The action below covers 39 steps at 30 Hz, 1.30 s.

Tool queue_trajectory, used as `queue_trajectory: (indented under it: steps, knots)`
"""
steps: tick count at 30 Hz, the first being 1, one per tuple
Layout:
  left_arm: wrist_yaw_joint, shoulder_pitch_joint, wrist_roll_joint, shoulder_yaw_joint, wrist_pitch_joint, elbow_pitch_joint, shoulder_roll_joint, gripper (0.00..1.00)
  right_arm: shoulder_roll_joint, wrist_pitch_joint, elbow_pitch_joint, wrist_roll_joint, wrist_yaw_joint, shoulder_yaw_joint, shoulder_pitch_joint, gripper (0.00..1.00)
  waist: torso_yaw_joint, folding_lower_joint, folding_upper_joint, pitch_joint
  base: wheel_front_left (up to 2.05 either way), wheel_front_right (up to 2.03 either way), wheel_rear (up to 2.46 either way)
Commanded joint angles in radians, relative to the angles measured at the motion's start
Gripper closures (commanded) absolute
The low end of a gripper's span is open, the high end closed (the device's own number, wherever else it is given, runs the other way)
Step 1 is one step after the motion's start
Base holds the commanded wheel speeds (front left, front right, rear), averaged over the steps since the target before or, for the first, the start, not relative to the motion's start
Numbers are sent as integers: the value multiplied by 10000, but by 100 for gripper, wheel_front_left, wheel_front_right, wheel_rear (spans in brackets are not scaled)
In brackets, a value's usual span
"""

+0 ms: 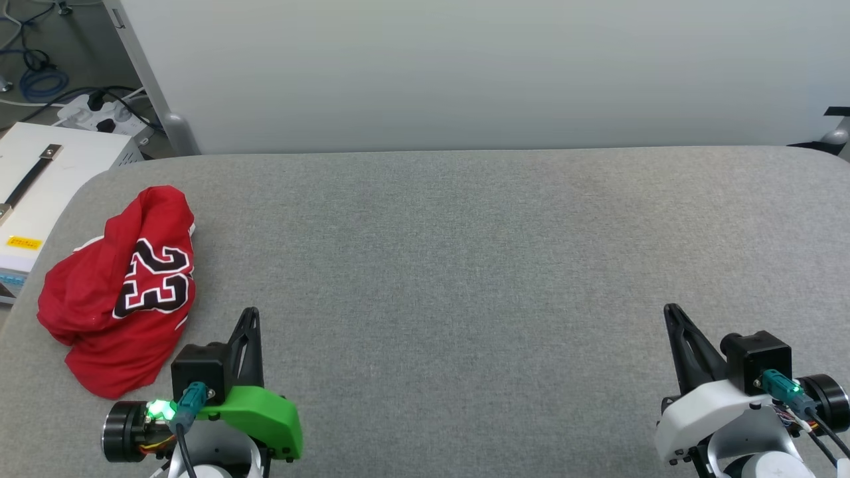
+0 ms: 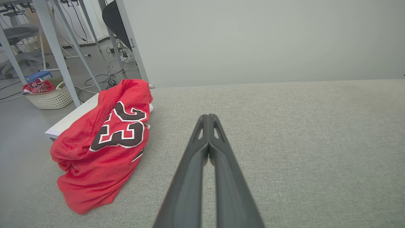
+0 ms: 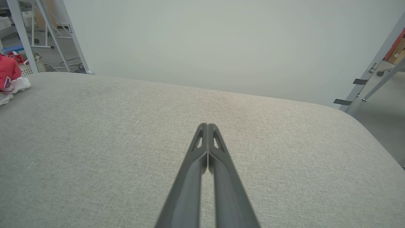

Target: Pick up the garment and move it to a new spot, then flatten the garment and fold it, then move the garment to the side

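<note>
garment (image 1: 119, 292) lies crumpled at left edge of grey padded table (image 1: 465, 252), "23" facing up, not held. left gripper (image 1: 251, 312) sits just right of it on near side, fingers pressed together, empty, clear of cloth. right gripper (image 1: 669, 309) well apart at near right, also closed w/ nothing in it.

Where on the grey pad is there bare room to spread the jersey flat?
Bare: the middle and right of the pad, from the jersey at the left end to the right edge, and from the wall to the left gripper and right gripper. Crowded: the left end, where the jersey lies crumpled.
</note>
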Motion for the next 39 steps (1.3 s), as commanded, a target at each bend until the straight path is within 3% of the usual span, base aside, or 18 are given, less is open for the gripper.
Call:
queue_trajectory:
  steps: [1, 12, 13, 14, 15, 16, 39]
  knots:
    - [41, -184, 95, -9, -9, -18, -53, 100, -22, 28, 18, -93, -9, -1, -161, 100, 0, 0, -1, 0, 0, 0, 0]
    - [41, -184, 95, -9, -9, -18, -53, 100, -22, 28, 18, -93, -9, -1, -161, 100, 0, 0, -1, 0, 0, 0, 0]
    - [-1, 2, -7, -4, -3, 1, 2, 0, 2, -3, 0, 7, 0, -4, 4, 0, 0, 0, -1, 0, 0, 0, 0]
    - [0, 10, -8, -2, -3, 3, 2, 0, 4, -4, -1, 9, 0, -3, 5, 0, 0, 0, -1, 1, 0, 0, 0]
    - [-3, 9, -10, -3, -5, 5, 2, 100, 6, -7, -1, 10, 0, -5, 7, 100, -1, 0, -1, 1, 0, 0, 0]
    - [-4, 5, -20, -9, -17, 12, 2, 0, 6, -17, 3, 16, 0, -10, 9, 0, -1, 0, -1, 2, 0, 0, 0]
    - [-83, -186, -497, -225, -494, 252, -8, 0, 1, -489, -133, 653, -2, -381, 151, 0, -13, 0, -1, 12, 0, 0, 0]
